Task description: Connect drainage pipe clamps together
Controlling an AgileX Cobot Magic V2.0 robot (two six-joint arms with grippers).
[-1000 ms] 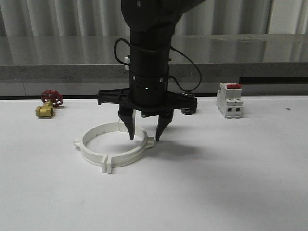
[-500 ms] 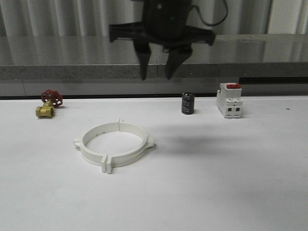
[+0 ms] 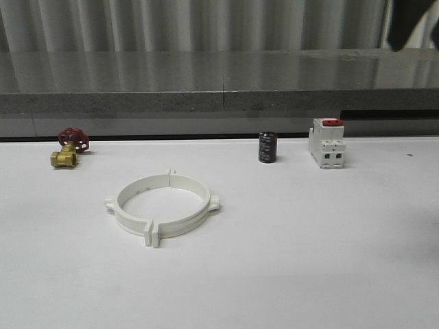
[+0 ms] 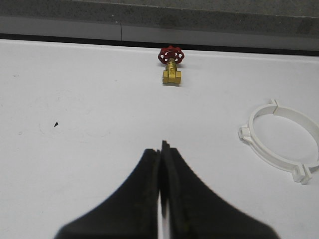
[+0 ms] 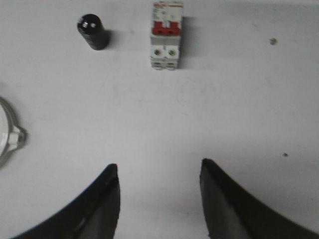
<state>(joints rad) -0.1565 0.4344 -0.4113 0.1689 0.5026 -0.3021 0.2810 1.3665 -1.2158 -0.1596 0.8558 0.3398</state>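
The two white drainage pipe clamps (image 3: 175,226) lie on the white table as one closed ring, left of the middle, with their end tabs meeting at front and back. Nothing touches the ring. In the left wrist view the ring (image 4: 271,160) lies off to one side, well away from my left gripper (image 4: 162,149), whose fingers are pressed together with nothing between them. My right gripper (image 5: 159,164) hangs open and empty above bare table, with one ring tab (image 5: 14,137) at the picture's edge. A dark part of an arm (image 3: 410,20) shows at the top right corner.
A brass valve with a red handwheel (image 3: 68,147) sits at the back left. A black cylinder (image 3: 267,147) and a white switch block with a red top (image 3: 327,142) stand at the back right. A grey ledge (image 3: 219,103) runs behind the table.
The right gripper, which stood open at the ring's right side, has risen and swung away to the upper right. The ring has stayed where it was.
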